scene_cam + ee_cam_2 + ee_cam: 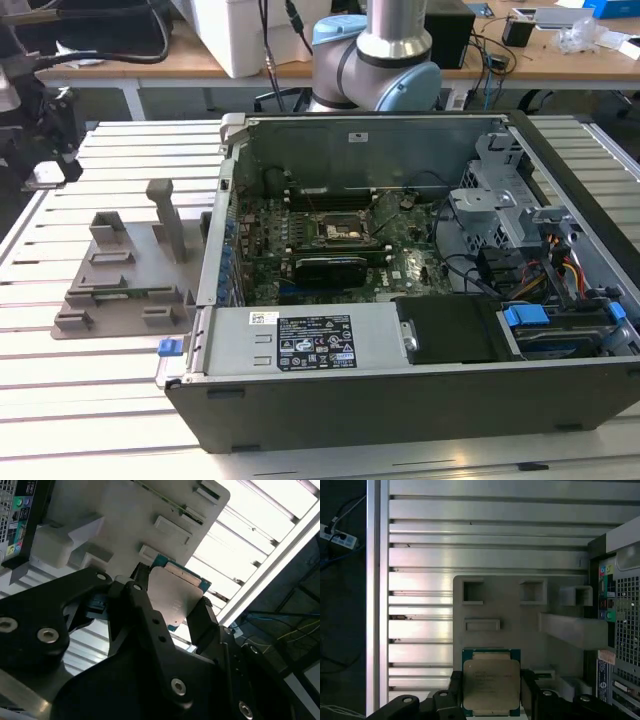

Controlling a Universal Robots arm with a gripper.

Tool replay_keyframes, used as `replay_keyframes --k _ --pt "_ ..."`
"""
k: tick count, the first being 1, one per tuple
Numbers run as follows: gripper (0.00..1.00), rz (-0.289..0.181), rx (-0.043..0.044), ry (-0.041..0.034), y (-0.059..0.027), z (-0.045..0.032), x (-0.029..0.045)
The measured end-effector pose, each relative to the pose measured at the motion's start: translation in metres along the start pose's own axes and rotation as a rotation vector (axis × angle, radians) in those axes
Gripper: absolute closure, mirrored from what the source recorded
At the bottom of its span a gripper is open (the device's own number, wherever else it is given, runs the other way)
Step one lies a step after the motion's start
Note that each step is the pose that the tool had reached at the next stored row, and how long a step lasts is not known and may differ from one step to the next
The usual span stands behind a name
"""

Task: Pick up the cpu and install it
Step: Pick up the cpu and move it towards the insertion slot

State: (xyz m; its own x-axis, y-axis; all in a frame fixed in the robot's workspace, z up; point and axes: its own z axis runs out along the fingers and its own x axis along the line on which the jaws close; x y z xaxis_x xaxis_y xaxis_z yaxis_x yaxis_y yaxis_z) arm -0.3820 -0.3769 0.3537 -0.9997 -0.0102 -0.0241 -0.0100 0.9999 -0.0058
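There is one black two-fingered claw point(491, 687), one cpu point(491, 682), one grey moulded plastic tray point(520, 610) and one open dark-grey computer case point(420, 300), all on a silver slatted metal table point(470, 530).

The cpu is a flat square chip with a dull silvery metal lid and a thin green board rim showing around it. The claw is closed to the chip's width. One black finger point(454, 687) presses each of two opposite edges, and the other two edges are free.

In the first wrist view the held chip overlaps the tray's border near a narrow rectangular pocket. Its height above the tray cannot be told.

The tray lies just beside the case, and bare slats stretch away from the tray's far side. Inside the case, away from the tray, sits a black-framed square socket point(335, 228).
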Motion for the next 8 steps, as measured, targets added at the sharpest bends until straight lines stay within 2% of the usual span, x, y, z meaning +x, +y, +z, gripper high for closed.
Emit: replay_keyframes --k 1,2,6,8 --pt "0.45 0.000 0.0000 0.0000 -0.0001 -0.0099 -0.0002" --pt "0.45 0.000 0.0000 0.0001 -0.0001 -0.0147 -0.0003" --pt "0.45 0.000 0.0000 0.0000 -0.0001 -0.0246 -0.0006" --pt "0.45 0.000 0.0000 0.0000 -0.0002 -0.0324 -0.0008"
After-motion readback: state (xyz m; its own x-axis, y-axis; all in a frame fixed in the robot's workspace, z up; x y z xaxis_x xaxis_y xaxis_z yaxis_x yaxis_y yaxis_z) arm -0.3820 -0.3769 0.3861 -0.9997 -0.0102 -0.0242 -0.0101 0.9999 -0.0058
